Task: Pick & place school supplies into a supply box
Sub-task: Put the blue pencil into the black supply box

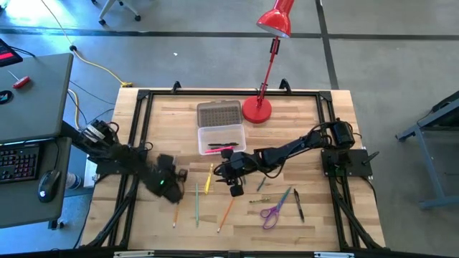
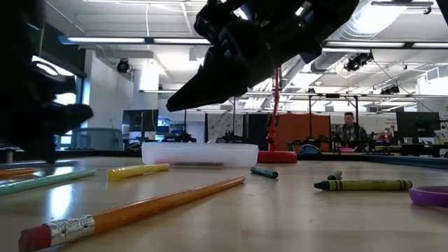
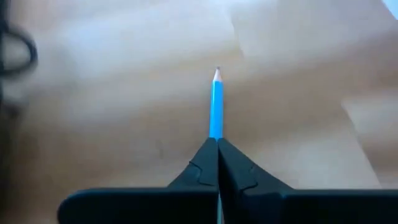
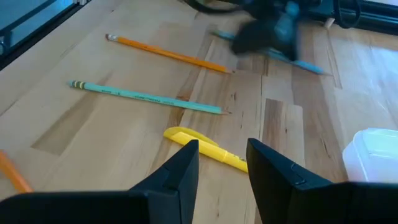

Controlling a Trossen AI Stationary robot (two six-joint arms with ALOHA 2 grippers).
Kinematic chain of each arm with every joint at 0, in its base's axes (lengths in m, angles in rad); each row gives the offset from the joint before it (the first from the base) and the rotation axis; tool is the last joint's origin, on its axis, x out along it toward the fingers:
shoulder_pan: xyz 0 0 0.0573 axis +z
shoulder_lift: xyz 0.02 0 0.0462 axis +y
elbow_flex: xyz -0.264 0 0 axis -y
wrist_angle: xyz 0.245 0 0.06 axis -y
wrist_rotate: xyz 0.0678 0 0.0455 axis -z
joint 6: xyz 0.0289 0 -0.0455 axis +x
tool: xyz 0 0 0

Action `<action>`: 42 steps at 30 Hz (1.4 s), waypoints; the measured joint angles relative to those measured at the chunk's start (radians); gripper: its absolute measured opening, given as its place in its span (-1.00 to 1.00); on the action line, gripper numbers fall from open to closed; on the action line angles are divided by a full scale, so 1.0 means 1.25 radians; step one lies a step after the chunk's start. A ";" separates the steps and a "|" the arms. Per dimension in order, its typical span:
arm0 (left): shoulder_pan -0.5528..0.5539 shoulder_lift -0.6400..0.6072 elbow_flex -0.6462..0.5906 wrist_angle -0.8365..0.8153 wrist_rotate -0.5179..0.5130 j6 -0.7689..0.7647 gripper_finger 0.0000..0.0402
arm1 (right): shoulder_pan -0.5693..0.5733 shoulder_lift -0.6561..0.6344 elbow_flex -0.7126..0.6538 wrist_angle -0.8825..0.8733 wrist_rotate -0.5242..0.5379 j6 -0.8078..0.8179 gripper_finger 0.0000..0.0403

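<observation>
My left gripper (image 1: 171, 183) is over the table's left part, shut on a blue pencil (image 3: 216, 102); the right wrist view shows it blurred (image 4: 273, 31) beyond the loose pencils. My right gripper (image 4: 221, 148) is open and hovers over a yellow marker (image 4: 208, 148) lying flat near the table's middle (image 1: 208, 179), touching nothing. The clear supply box (image 1: 221, 137) stands behind it with its ribbed lid (image 1: 219, 113) folded open toward the far side; a pink-red marker (image 1: 224, 147) lies inside. A green pencil (image 4: 149, 98) and an orange pencil (image 4: 168, 53) lie flat on the wood. My left gripper pinches the blue pencil's shaft (image 3: 216, 132) between its two shut fingers (image 3: 202, 165). The pencil lies along the fingers and sticks out past their tips, with its sharpened point (image 3: 217, 74) away from the gripper. The part behind the fingertips is hidden by the gripper.
Purple-handled scissors (image 1: 270, 213), a green crayon (image 1: 284, 195) and a dark pen (image 1: 298, 205) lie near the right front. Another orange pencil (image 2: 140, 206) lies near the front edge. A red lamp's base (image 1: 257, 110) stands right of the lid. A person (image 2: 348, 131) sits far behind.
</observation>
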 joint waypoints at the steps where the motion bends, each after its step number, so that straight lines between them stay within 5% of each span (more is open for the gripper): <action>1: 0.024 -0.002 -0.015 0.018 -0.008 0.024 -0.91 | 0.001 0.000 0.000 0.000 0.000 0.000 -0.43; 6: 0.119 -0.005 -0.081 0.157 -0.096 0.093 -0.92 | 0.012 0.000 0.000 -0.003 -0.002 -0.001 -0.43; 18: 0.223 0.002 -0.080 0.239 -0.134 0.159 -0.24 | 0.013 0.000 0.000 -0.011 -0.002 -0.001 -0.43; 27: 0.216 0.074 -0.074 0.247 -0.164 0.129 -0.25 | 0.019 0.000 0.000 -0.021 -0.002 -0.001 -0.43; 42: 0.049 0.231 -0.081 0.244 -0.323 -0.111 -0.29 | 0.019 0.000 0.000 -0.034 -0.002 -0.004 -0.43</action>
